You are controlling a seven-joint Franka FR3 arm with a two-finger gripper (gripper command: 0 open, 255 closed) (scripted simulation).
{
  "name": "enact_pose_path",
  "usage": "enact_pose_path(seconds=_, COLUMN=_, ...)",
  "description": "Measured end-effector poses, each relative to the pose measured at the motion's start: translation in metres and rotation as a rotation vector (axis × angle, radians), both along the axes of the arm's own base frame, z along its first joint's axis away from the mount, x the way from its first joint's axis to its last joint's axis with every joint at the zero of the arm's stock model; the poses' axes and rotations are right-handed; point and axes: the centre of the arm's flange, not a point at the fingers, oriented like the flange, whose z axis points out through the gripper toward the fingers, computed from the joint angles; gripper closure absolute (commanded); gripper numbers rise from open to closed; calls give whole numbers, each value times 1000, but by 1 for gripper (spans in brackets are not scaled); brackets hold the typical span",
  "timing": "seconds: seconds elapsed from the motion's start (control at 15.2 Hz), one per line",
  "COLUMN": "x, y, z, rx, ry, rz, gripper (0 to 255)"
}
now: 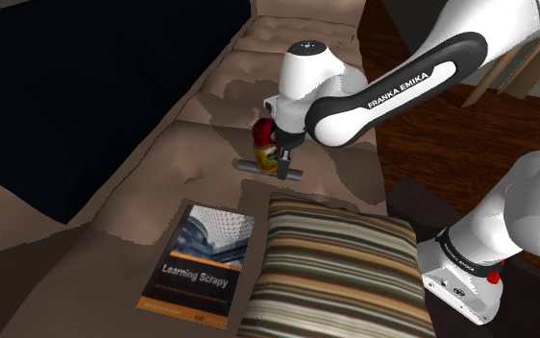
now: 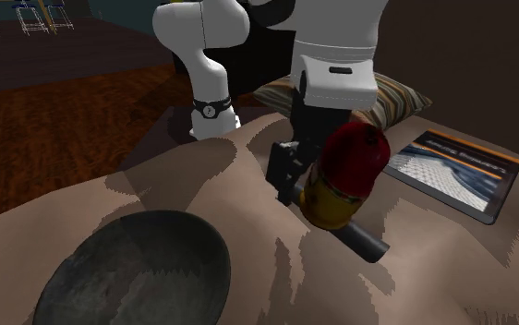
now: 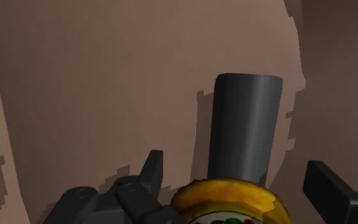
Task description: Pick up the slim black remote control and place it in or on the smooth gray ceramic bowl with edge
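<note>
Black gripper (image 3: 234, 159): fingers (image 3: 151, 167) spread wide and clasping nothing; it hangs low over the sofa, astride a container and the remote.
Red-and-yellow container (image 2: 345, 175): between the fingers, which stand clear of it in the wrist view; red end up, yellow end down at the remote's middle. I cannot tell whether it touches the remote.
Dark grey remote (image 3: 244, 127): slim, lying flat on the sofa seat under the gripper, one end poking out past the container; apart from the bowl.
Tan sofa (image 2: 202, 175): mottled brown seat that bears everything here.
Dark grey bowl (image 2: 138, 268): smooth, on the seat, at the second exterior view's lower left.
Flat book (image 1: 201, 259): titled "Learning Scrapy", on the seat.
Striped cushion (image 1: 335, 269): brown and cream, just beside the book.
</note>
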Motion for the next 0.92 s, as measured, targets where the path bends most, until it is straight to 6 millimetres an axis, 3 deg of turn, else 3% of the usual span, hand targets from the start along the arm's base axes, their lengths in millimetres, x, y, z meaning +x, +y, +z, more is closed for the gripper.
enact_pose_path(seconds=0.2, x=-4, y=0, z=-10, rx=-7, ry=20, rz=1, gripper=0)
enact_pose_path(seconds=0.26, x=-4, y=0, z=-12, rx=-9, ry=24, rz=3, gripper=255)
enact_pose_path(seconds=0.92, x=-6, y=4, z=-11, rx=-8, ry=25, rz=10, gripper=255)
